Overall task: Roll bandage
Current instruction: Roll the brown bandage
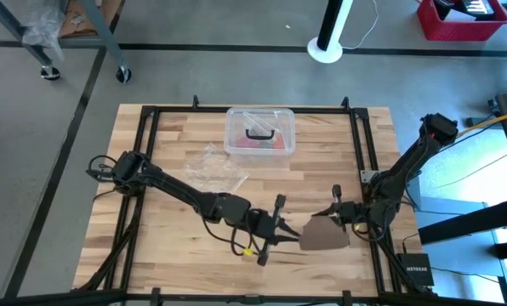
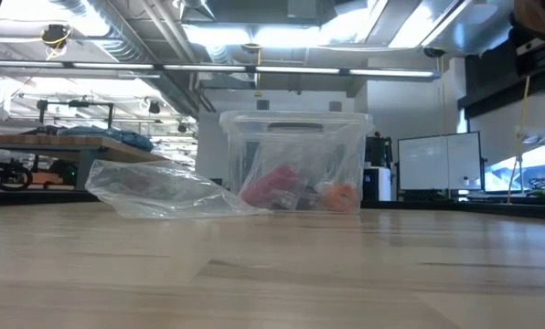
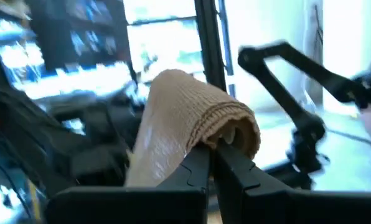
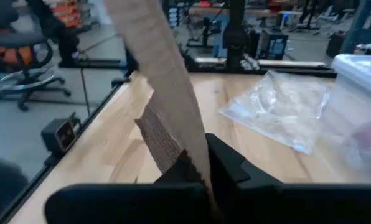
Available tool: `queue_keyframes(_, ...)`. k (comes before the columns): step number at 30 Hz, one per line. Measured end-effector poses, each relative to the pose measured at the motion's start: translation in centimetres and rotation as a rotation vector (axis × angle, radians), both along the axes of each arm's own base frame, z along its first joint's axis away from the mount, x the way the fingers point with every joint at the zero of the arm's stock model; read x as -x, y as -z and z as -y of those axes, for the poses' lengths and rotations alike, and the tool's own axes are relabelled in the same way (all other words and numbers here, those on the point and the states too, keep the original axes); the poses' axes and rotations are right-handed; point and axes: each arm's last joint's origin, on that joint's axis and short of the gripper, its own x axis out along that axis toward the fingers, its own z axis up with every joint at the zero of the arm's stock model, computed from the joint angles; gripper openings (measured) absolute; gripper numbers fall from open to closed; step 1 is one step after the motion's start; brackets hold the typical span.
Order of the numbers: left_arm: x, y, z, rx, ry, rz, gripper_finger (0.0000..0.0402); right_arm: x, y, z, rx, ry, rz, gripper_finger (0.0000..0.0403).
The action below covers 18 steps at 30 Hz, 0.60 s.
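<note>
The bandage (image 1: 326, 232) is a dull brown strip of knit fabric, held between my two grippers near the table's front edge, right of centre. My left gripper (image 1: 294, 236) reaches it from the left and is shut on it; in the left wrist view the bandage (image 3: 179, 118) drapes over the fingertips. My right gripper (image 1: 334, 215) comes from the right and is shut on it too; in the right wrist view the strip (image 4: 164, 68) runs away from the fingers. The low view shows neither the grippers nor the bandage. My left gripper pinches a folded-over part of the bandage (image 3: 226, 134) between its two fingers, coming level from the table's left. Several layers curve over the fingertips (image 3: 198, 163) like a hood, with a ribbed edge showing. My right gripper pinches the strip (image 4: 195, 149) between its two fingers, coming from the table's right side. The strip runs flat and straight away from the fingers, and a second, darker layer (image 4: 155, 138) lies beside it.
A clear plastic box with a black handle (image 1: 259, 133) stands at the table's far middle, holding red and orange items (image 2: 295, 192). A crumpled clear plastic bag (image 1: 213, 167) lies in front of it to the left. A black frame (image 1: 236, 109) borders the work area.
</note>
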Motion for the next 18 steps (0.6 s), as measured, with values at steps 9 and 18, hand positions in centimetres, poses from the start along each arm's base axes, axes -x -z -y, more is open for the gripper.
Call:
queue_keyframes(9, 0.2, 0.6, -0.4, -0.054, -0.431, -0.075, 0.0001, -0.1, -0.2, -0.2, 0.014, -0.002, -0.011, 0.0007)
queue_keyframes(18, 0.8, 0.7, 0.7, -0.193, -0.569, -0.097, 0.0001, -0.4, -1.3, -0.8, -0.025, -0.115, -0.013, 0.0009)
